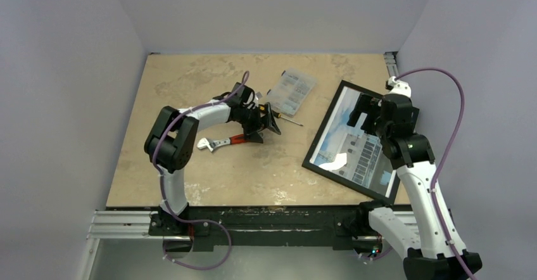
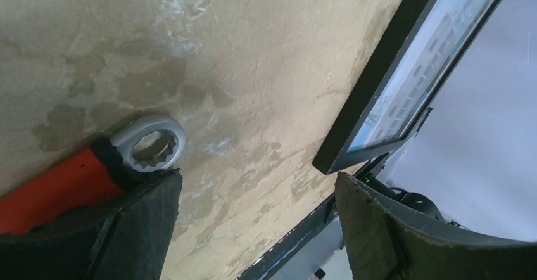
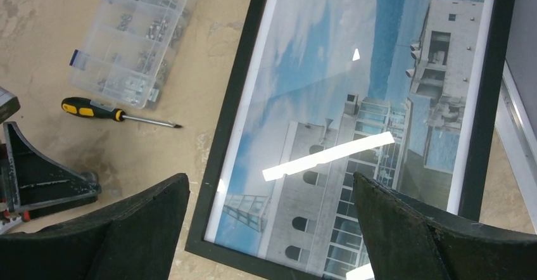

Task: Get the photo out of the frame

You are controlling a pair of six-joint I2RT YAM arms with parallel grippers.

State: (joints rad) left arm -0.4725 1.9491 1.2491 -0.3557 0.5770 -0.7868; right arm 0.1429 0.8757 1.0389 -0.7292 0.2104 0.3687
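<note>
The work seems at its start: the right gripper, wide open and empty, hangs above the frame, lying face up just under it with the photo inside, so next the frame probably must be turned over.

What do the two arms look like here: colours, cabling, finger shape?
The left arm and right arm have white links with black joints. A purple cable loops along each. The fingers are black, broad and wedge-shaped, with a matt surface.
</note>
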